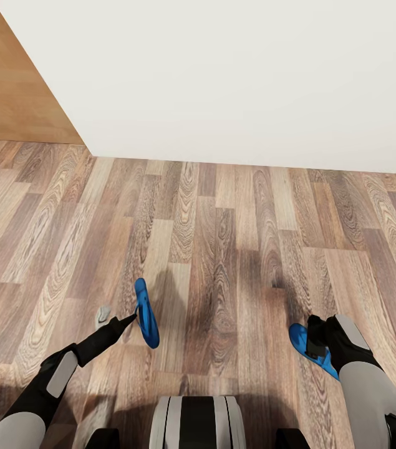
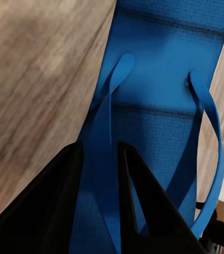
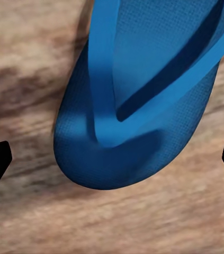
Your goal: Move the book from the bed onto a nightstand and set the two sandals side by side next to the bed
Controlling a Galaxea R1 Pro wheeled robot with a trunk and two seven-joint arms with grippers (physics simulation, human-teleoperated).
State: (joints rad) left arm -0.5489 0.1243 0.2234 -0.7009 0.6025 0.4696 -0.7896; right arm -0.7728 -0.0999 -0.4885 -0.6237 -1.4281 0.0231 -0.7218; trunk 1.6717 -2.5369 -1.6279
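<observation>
The left gripper (image 2: pixel 98 203) is clenched on a strap of one bright blue flat sandal (image 1: pixel 146 313), lifted over the brown wood-plank floor (image 1: pixel 222 237) (beside a white wall (image 1: pixel 235 75)), while the right gripper (image 3: pixel 112 159) hangs spread wide above the other blue sandal (image 3: pixel 143 95), flat on the floor.

Lighting's pretty even and bright overall, typical flat sim render. The white wall (image 1: pixel 235 75) is nearly blown out, no texture at all. The plank floor (image 1: pixel 222 249) gets darker toward the robot, with soft smudgy shadows under both arms and a faint one beside the left sandal (image 1: pixel 146 313). The wrist views are softer: the floor grain is blurry in both, and the black pincer fingers (image 2: pixel 64 211) are just featureless dark shapes.
</observation>
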